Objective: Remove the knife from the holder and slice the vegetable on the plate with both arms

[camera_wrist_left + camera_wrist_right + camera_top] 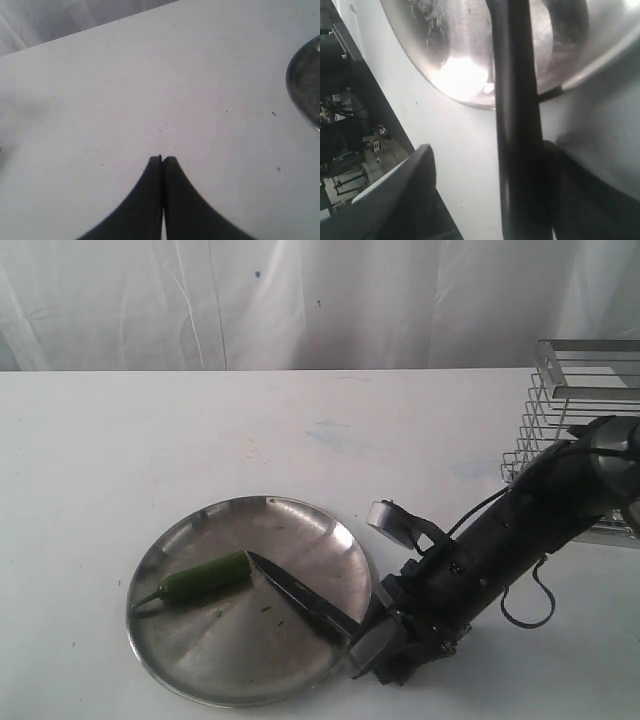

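The green vegetable (205,578) lies on the left half of the steel plate (230,665). The knife (297,597) rests across the plate, its dark tip touching the vegetable's thick end and its handle reaching over the rim. My right gripper (377,637) sits at that rim, open. In the right wrist view the black knife handle (517,125) lies against one finger, with a wide gap to the other finger (405,185). My left gripper (162,159) is shut and empty above bare table, with the plate's edge (306,82) off to one side. The left arm is outside the exterior view.
The wire holder (575,400) stands at the back right, behind the right arm (530,515). A cable loop (530,605) hangs from that arm. The white table's near edge (375,95) shows in the right wrist view, with dark equipment below it. A white curtain hangs behind the table.
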Available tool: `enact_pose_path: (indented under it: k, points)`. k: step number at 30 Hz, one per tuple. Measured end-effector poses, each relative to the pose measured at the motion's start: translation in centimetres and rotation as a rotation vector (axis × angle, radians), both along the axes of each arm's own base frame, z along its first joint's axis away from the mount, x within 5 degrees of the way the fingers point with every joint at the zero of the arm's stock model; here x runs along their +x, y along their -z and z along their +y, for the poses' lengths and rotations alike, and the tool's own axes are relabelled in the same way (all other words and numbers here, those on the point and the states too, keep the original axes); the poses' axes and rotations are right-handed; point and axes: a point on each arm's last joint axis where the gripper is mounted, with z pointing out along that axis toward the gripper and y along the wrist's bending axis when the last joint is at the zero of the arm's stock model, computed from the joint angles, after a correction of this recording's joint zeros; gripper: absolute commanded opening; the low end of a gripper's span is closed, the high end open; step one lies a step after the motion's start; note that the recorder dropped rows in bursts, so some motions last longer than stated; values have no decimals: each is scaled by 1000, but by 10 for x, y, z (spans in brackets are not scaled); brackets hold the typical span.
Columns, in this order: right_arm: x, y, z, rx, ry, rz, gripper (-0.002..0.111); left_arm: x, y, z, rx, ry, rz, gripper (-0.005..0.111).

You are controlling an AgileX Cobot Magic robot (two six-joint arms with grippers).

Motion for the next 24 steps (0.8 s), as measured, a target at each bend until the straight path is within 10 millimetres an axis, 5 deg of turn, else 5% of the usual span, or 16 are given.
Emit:
enact_pose_path:
  k: [4, 6, 9, 24]
  points:
    - [-9, 6, 18, 29, -72, -1, 55, 0, 0, 0, 0, 0, 0, 0]
    - [-10, 9, 22, 32, -73, -1, 43, 0, 0, 0, 0, 0, 0, 0]
    - [-10, 10, 23, 26, -74, -3, 0, 0, 0, 0, 0, 0, 0, 0]
    - [-2, -4, 22, -44, -29, -116, 0, 0, 0, 0, 0, 0, 0, 0]
